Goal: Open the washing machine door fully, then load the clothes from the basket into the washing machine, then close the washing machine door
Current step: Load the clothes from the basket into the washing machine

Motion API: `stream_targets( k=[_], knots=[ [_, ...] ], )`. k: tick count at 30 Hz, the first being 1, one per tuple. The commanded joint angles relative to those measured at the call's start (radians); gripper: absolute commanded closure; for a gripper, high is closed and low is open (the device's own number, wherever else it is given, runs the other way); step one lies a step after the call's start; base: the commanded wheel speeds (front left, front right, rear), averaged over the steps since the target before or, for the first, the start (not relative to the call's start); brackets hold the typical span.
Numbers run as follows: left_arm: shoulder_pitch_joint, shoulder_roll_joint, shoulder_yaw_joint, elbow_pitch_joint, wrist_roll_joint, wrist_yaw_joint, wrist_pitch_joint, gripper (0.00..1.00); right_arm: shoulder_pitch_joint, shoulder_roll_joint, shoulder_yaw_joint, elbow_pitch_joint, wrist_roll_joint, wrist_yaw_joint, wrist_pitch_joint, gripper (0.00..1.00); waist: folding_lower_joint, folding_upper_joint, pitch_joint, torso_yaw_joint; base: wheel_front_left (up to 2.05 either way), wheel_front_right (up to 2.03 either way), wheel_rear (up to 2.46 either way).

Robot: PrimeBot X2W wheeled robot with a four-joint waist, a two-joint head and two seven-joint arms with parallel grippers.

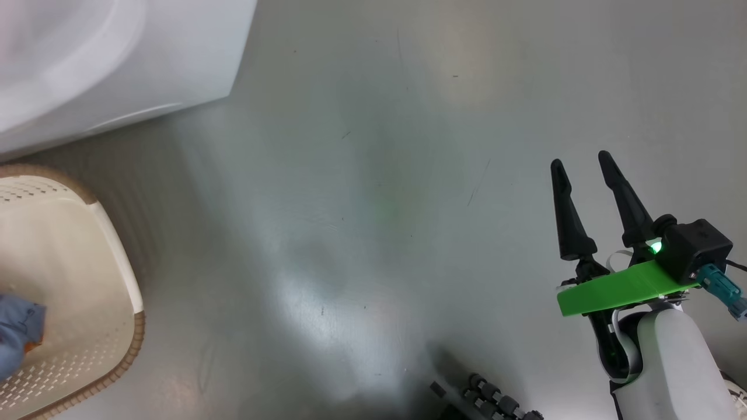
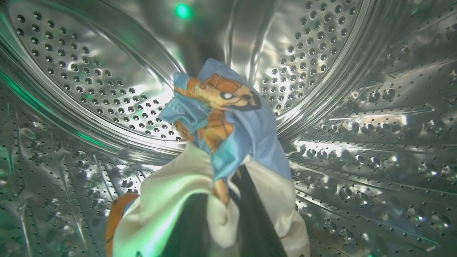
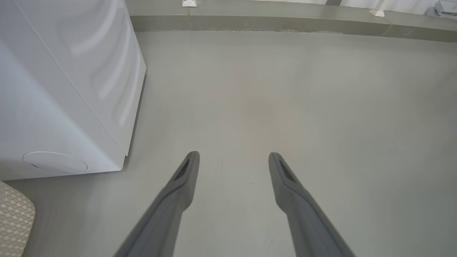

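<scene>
In the left wrist view my left gripper (image 2: 222,194) is deep inside the washing machine's steel perforated drum (image 2: 89,82). It is shut on the clothes, a light blue garment with orange prints (image 2: 228,114) bunched with a cream piece (image 2: 171,200) that drapes over the dark fingers (image 2: 251,214). Another light blue garment (image 1: 17,332) lies in the cream basket (image 1: 119,256) at the head view's left edge. The white washing machine (image 1: 117,58) stands at the upper left. My right gripper (image 1: 580,158) hangs open over bare floor, holding nothing. The door is out of view.
In the right wrist view the machine's white side and front corner (image 3: 53,89) with the round lower cap (image 3: 55,162) stand to the left, and a basket corner (image 3: 14,217) sits below them. Grey floor (image 3: 285,89) stretches to a low kerb (image 3: 285,23) at the back.
</scene>
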Motion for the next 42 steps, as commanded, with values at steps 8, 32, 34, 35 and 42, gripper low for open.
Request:
stream_targets(
  k=[8, 32, 34, 35, 42],
  knots=[
    [-0.032, 0.042, -0.008, 0.002, -0.003, 0.002, -0.013, 0.00, 0.008, -0.009, 0.008, -0.023, -0.006, 0.002, -0.012, 0.00, 0.0001, -0.0001, -0.007, 0.019, 0.00, 0.00, 0.00],
    [0.525, -0.134, -0.010, -0.269, -0.123, -0.005, -0.014, 0.00, 0.056, -0.009, -0.045, -0.014, -0.122, 0.002, -0.005, 0.00, 0.0001, -0.0001, -0.300, 0.226, 0.00, 0.00, 0.00],
    [0.583, -0.148, -0.020, -0.297, -0.132, -0.005, -0.014, 0.00, 0.066, -0.009, -0.049, -0.015, -0.130, 0.002, 0.000, 0.00, 0.0001, -0.0001, -0.329, 0.245, 0.00, 0.00, 0.00],
    [0.612, -0.154, -0.024, -0.313, -0.136, -0.005, -0.014, 0.00, 0.072, -0.009, -0.051, -0.017, -0.134, 0.002, 0.004, 0.00, 0.0001, -0.0001, -0.343, 0.254, 0.00, 0.00, 0.00],
    [0.832, -0.221, -0.032, -0.455, -0.155, 0.026, -0.014, 0.00, 0.116, -0.009, -0.070, -0.032, -0.158, 0.002, 0.032, 0.00, 0.0001, -0.0001, -0.442, 0.318, 0.00, 0.00, 0.00]
  ],
)
